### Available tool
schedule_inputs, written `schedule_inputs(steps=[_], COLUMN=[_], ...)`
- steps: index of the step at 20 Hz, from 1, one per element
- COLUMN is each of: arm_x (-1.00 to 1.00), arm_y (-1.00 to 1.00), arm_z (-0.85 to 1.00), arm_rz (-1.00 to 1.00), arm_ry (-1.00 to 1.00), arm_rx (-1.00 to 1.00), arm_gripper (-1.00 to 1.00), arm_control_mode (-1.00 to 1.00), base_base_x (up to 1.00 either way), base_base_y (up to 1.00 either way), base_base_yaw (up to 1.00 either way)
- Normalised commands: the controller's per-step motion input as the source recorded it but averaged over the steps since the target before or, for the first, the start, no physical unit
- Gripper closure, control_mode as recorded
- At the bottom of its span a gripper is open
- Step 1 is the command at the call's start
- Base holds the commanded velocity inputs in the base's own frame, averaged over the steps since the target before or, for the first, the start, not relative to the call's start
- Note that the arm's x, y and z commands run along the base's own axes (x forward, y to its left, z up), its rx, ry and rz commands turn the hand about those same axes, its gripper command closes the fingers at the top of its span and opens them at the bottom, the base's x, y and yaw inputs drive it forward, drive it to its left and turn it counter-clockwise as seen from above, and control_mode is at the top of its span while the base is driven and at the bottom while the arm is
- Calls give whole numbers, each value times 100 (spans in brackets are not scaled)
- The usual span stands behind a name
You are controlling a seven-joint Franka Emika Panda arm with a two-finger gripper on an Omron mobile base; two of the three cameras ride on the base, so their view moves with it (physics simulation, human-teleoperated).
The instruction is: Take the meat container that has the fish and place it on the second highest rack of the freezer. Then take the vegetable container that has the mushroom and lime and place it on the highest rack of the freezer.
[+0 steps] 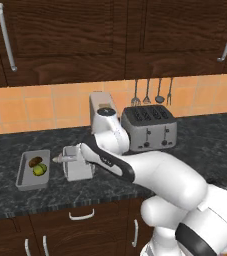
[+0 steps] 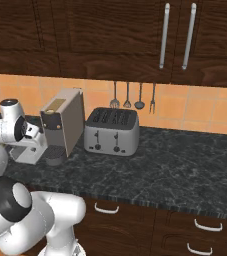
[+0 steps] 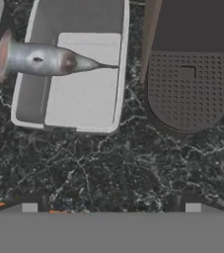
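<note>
The meat container (image 1: 80, 171) is a pale grey tray on the dark counter, and the silver-grey fish (image 1: 61, 159) pokes out over its left side. In the hand view the fish (image 3: 39, 59) lies across the meat container (image 3: 84, 99) at the upper left. My gripper (image 3: 111, 205) is open above bare counter on the near side of that tray, with nothing between its fingertips. The vegetable container (image 1: 22, 172) sits further left and holds the brown mushroom (image 1: 35, 161) and the yellow-green lime (image 1: 39, 170). The freezer and its racks are out of view.
A coffee machine (image 1: 101, 107) stands just behind the meat container, and its round drip base (image 3: 187, 89) is right of the tray. A silver toaster (image 1: 149, 127) is further right. Utensils (image 1: 152, 92) hang on the tiled wall. The counter edge (image 1: 60, 202) runs along the front.
</note>
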Motion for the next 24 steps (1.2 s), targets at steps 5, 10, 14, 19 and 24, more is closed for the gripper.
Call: schedule_inputs(steps=[5,10,14,19,24], arm_x=[30,17,6,0,0], arm_y=[0,0,0,6,22], arm_z=[0,-15,-35,-44,-28], arm_rz=[0,0,0,0,0], arm_ry=[26,14,0,-3,-4], arm_rx=[0,-2,-3,0,0], arm_gripper=[-100,-100,-100,-100,-100], arm_control_mode=[-100,-100,-100,-100,-100], base_base_x=[0,0,0,0,0], base_base_y=[0,0,0,0,0], base_base_yaw=[0,0,0,0,0])
